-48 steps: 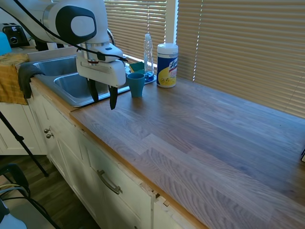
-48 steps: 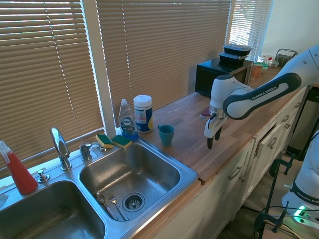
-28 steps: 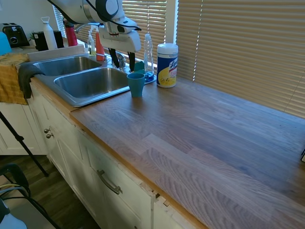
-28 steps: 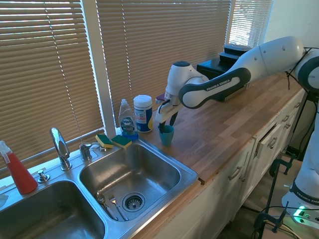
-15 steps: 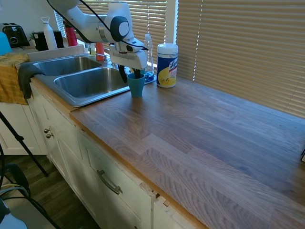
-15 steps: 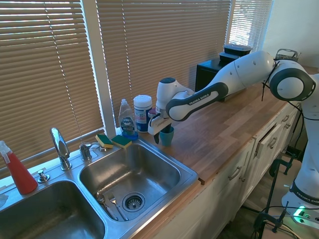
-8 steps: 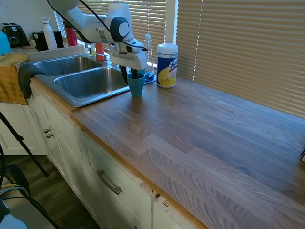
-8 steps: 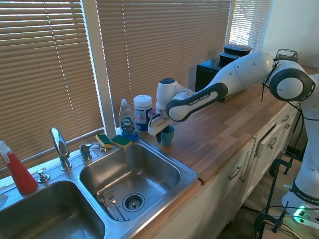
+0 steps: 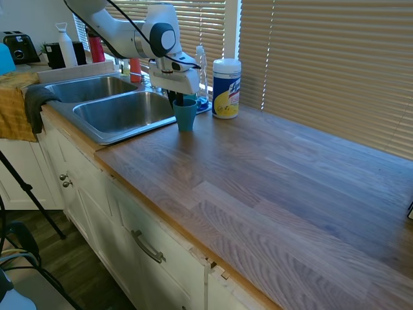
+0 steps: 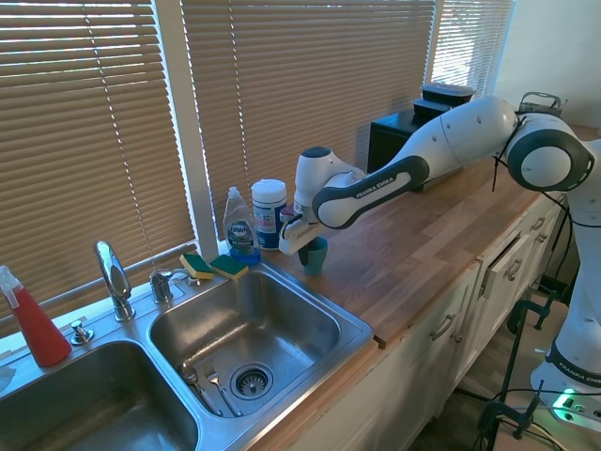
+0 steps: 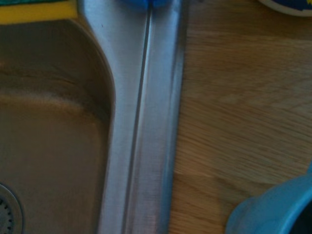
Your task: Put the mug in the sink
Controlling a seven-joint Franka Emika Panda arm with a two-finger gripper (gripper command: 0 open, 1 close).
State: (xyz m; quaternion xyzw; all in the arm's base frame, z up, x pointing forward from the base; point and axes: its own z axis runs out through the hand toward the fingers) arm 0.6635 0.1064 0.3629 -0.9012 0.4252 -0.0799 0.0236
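The first exterior view looks from the far end of the wooden counter (image 9: 271, 187), back along it toward the sink (image 9: 110, 113). It sits high and far off. The second exterior view looks from the other end, over the sink (image 10: 244, 329), down the counter (image 10: 423, 244). Both show the sink, the white wipes can (image 9: 226, 88) and the window blinds (image 10: 282, 85). The wrist view looks straight down from very near, showing the sink rim (image 11: 146, 122) beside the wood (image 11: 234, 107).
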